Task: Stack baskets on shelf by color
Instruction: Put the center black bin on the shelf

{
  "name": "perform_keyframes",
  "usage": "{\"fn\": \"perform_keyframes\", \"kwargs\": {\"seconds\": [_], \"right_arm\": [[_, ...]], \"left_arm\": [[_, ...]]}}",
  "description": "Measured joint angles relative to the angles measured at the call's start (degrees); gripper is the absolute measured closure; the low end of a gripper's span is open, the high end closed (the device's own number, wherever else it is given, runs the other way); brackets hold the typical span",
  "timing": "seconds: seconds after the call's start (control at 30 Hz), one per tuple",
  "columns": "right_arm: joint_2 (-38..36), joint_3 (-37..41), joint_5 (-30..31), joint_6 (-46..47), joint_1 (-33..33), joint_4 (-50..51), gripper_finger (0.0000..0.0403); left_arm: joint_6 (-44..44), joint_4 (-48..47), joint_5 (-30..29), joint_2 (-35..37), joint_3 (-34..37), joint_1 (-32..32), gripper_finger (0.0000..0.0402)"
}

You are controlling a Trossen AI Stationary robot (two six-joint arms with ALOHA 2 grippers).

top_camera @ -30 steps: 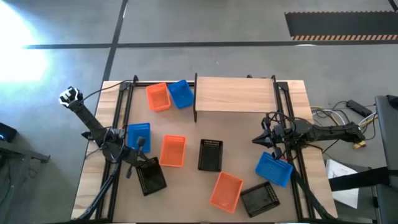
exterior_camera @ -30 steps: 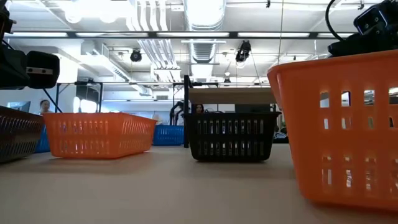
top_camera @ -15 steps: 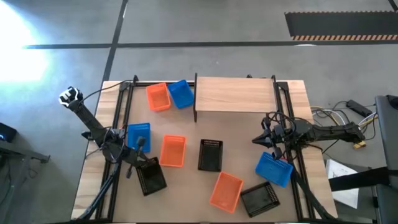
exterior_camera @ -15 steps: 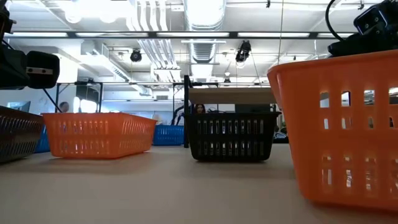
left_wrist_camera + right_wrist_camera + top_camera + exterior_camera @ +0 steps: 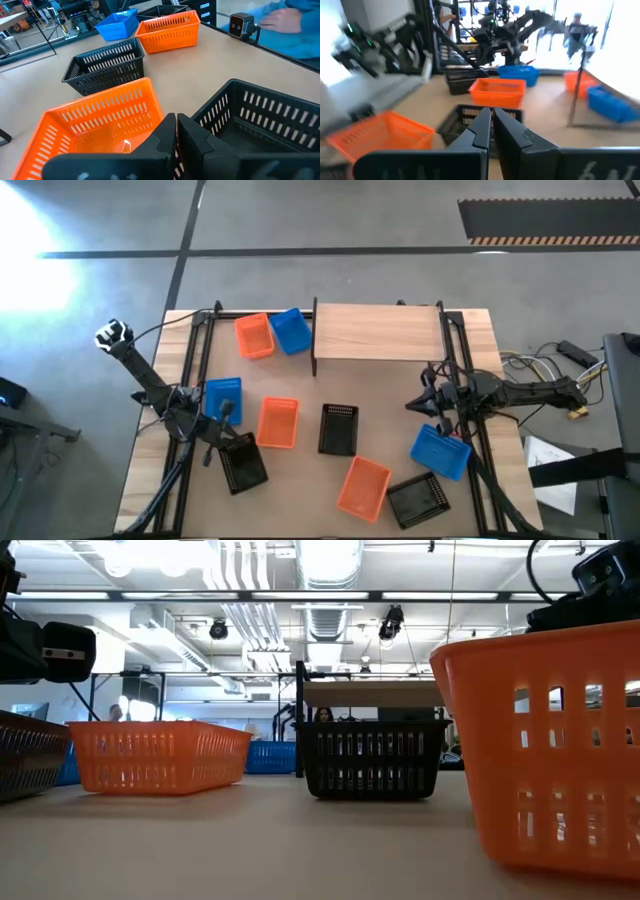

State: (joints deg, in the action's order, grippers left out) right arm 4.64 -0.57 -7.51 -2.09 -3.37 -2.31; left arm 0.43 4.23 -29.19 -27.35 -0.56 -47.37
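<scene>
All 9 baskets lie scattered on the tabletop [image 5: 390,380], none on the shelf [image 5: 378,332], which stands bare at the far edge: 3 blue, 3 orange and 3 black. The left tool [image 5: 225,416], fingers pressed together and holding nothing, hangs between a blue basket [image 5: 221,396] and a black basket [image 5: 242,463]. The right tool [image 5: 417,406], likewise closed and empty, hovers just beyond another blue basket [image 5: 441,450].
</scene>
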Motion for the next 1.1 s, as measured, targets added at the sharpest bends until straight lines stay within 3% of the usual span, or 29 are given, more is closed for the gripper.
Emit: {"fn": "perform_keyframes", "kwargs": {"seconds": [0.1,0.3,0.43,0.63,0.73,0.9,1.1], "right_arm": [[0.02,0.01,-0.07,-3.06,-0.05,-3.7,0.039],[0.02,0.01,0.8,16.75,-0.07,-13.72,0.039],[-0.05,0.01,6.58,16.53,0.03,-20.43,0.039],[5.97,-2.92,3.05,19.32,-1.36,-21.94,0.039],[12.9,-8.51,7.82,19.55,-4.01,-14.14,0.039],[26.72,-22.51,20.78,25.04,-9.42,9.69,0.039],[43.4,-35.47,22.19,29.21,-13.42,22.97,0.039]], "left_arm": [[0.0,0.01,0.0,0.0,0.0,-0.02,0.0402],[0.0,0.01,0.02,0.0,-0.01,0.0,0.0402],[0.0,0.01,0.01,0.0,0.0,-0.01,0.0402],[0.0,0.02,0.0,0.0,-0.02,-0.02,0.0402],[0.0,0.02,0.01,0.0,-0.02,-0.01,0.0402],[0.0,0.02,0.01,0.0,-0.01,-0.02,0.0402],[0.0,0.02,0.0,0.0,-0.01,0.0,0.0402]]}}
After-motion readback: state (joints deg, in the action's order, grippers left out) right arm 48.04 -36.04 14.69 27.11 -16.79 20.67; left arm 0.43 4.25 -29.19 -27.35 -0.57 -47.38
